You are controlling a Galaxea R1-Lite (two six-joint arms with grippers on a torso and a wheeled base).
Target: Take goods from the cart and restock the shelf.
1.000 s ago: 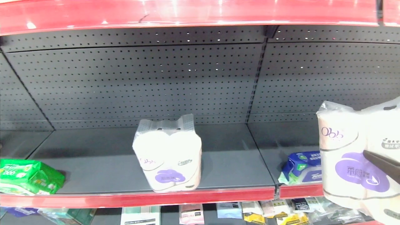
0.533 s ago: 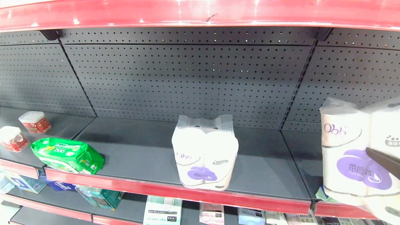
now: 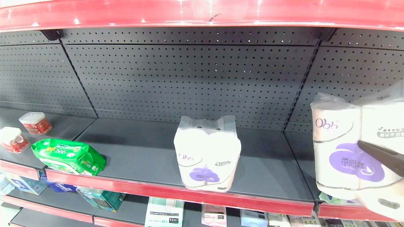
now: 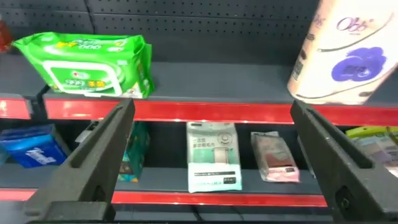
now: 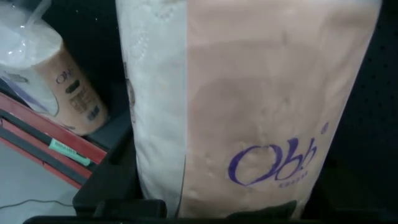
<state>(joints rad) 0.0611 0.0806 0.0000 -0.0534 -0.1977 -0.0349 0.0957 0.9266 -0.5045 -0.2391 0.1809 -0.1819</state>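
A white toilet paper pack (image 3: 206, 154) with purple print stands upright on the dark shelf board (image 3: 142, 157), near its red front edge. A second, matching toilet paper pack (image 3: 344, 151) hangs at the right, in front of the shelf and slightly above board level, with my right gripper shut on it; one dark finger (image 3: 380, 156) crosses its front. The right wrist view has the held pack (image 5: 249, 106) close up, with the standing pack (image 5: 56, 81) beyond it. My left gripper (image 4: 212, 109) is open and holds nothing, low before the shelf edge.
A green wipes pack (image 3: 68, 156) lies at the board's left end, with two small tubs (image 3: 34, 123) further left. Bare board lies on both sides of the standing pack. A red shelf (image 3: 202, 12) hangs overhead. Small goods (image 3: 164, 214) fill the lower shelf.
The head camera swung, so the whole picture shifted a second ago. Since half a second ago, the held pack has risen and moved slightly left. The standing pack stays put.
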